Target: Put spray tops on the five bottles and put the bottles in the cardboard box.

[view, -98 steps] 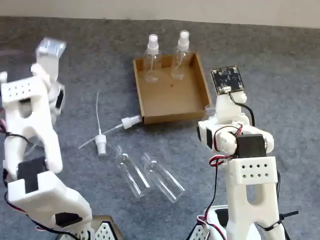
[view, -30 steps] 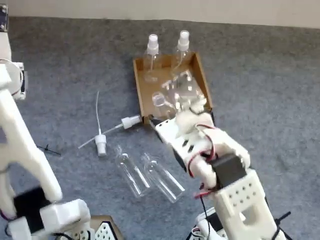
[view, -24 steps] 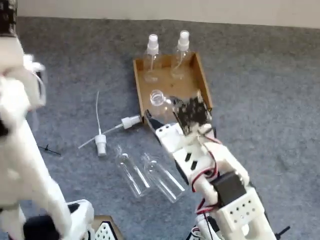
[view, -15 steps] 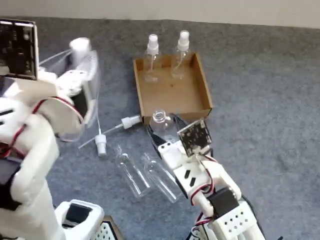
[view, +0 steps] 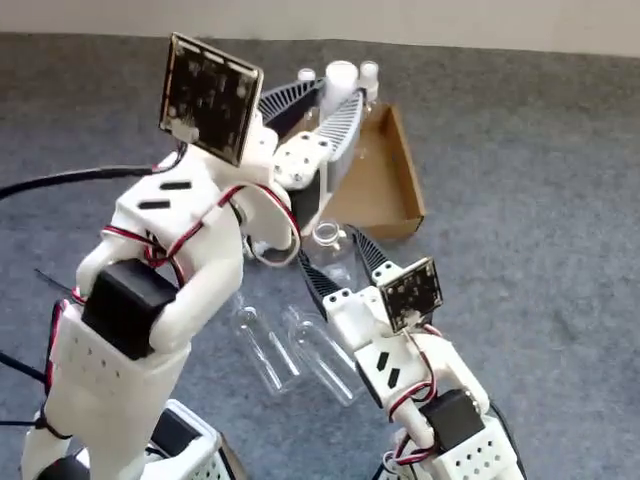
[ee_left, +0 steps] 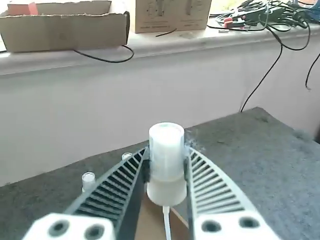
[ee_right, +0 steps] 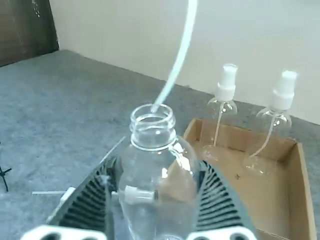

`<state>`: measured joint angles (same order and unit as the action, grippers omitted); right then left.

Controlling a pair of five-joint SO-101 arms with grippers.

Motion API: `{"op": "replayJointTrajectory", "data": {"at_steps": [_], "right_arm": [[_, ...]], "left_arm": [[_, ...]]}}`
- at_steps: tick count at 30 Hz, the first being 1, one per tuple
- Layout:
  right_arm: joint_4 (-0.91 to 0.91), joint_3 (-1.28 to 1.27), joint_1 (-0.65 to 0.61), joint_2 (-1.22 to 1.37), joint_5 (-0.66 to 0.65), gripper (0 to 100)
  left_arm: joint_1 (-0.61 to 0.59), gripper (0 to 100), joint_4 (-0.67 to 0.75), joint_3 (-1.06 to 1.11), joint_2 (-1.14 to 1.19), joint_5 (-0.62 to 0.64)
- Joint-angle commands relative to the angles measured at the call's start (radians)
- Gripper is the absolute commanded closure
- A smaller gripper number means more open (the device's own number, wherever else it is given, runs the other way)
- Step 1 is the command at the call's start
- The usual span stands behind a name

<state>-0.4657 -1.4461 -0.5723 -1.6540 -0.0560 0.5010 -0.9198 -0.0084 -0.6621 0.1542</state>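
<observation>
**High view.** The left arm rises from the lower left of the frame and bends toward the upper centre, with its camera board facing up. The left gripper is closed narrowly on a white spray top. The top is held upright, and its dip tube hangs down.

The right arm stands at the lower right and leans toward the centre. The right gripper clasps a clear open bottle by its body, neck upward, just below the left gripper. In the right wrist view the tube's tip sits at the bottle's mouth; whether it has entered cannot be told.

The cardboard box lies at the upper centre-right on the grey carpet. Two capped bottles stand in it along its far wall. Two uncapped bottles lie side by side on the carpet at the lower centre, between the arms.

**Writing.** A printed carton stands on the window ledge at the top of the left wrist view, beside a second carton. Its print is too small to read.
</observation>
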Motion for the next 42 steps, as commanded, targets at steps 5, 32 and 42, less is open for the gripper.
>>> {"op": "replayJointTrajectory", "data": {"at_steps": [5, 32, 42], "right_arm": [[-0.001, -0.005, 0.028, -0.007, 0.006, 99.5], [-0.001, -0.005, 0.031, -0.010, 0.008, 99.5], [0.002, -0.002, 0.088, -0.015, 0.087, 99.5]], "left_arm": [[0.053, 99, 0.040, 0.005, -0.101, 0.009], [0.105, 99, 0.109, 0.216, -0.150, 0.009], [0.104, 99, -0.118, 0.246, -0.191, 0.006]]}}
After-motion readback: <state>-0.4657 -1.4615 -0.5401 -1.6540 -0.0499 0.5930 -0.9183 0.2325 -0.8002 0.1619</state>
